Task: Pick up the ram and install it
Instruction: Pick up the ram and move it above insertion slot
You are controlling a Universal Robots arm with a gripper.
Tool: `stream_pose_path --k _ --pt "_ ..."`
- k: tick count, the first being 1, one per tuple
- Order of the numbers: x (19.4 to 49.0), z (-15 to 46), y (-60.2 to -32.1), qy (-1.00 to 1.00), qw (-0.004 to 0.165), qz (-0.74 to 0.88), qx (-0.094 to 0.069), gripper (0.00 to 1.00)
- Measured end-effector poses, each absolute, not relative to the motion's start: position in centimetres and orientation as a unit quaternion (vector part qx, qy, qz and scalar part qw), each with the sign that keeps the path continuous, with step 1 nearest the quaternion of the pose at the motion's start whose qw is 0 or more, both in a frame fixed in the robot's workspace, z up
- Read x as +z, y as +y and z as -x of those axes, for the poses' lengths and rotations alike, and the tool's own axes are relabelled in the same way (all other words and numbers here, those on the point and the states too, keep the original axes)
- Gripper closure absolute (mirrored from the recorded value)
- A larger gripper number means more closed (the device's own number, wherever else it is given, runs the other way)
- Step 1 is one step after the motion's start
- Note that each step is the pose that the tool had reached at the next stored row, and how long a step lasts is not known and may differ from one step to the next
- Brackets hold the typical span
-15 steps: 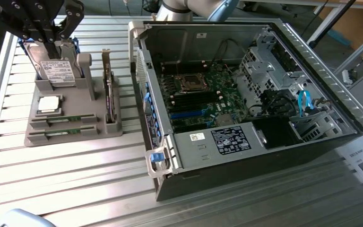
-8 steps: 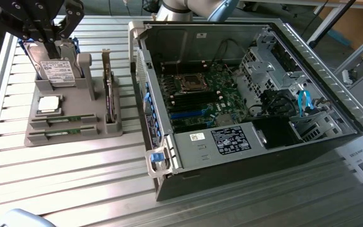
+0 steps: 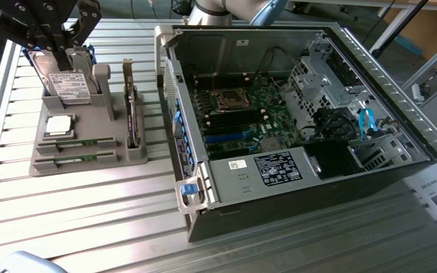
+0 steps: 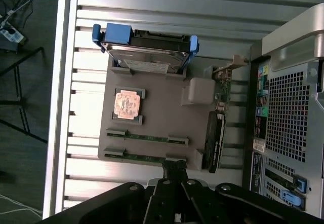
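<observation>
My fingers [image 4: 174,169] are pressed together and hold nothing. They hang above the edge of the grey holder [image 4: 157,110] on the slatted desk [image 4: 152,11]. The ram [image 4: 147,138] stands on its long edge in its holder slot, just beside a second stick [image 4: 144,157]. The open computer case [image 3: 295,114] stands alongside.

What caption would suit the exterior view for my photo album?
Shut gripper above a grey parts tray holding two ram sticks, beside an open computer case.
</observation>
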State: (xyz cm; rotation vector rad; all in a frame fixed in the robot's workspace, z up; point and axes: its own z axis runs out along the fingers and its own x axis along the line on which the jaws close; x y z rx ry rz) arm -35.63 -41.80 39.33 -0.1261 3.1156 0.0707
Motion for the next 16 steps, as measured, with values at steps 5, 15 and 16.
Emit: stream_pose_path --k 5,15,16 --pt "39.33 35.63 -41.80 0.998 0.011 0.056 0.023 0.90" --pt "39.33 35.63 -41.80 0.996 0.010 0.087 0.023 0.90" --pt "39.33 35.63 -41.80 0.996 0.010 0.090 0.023 0.90"
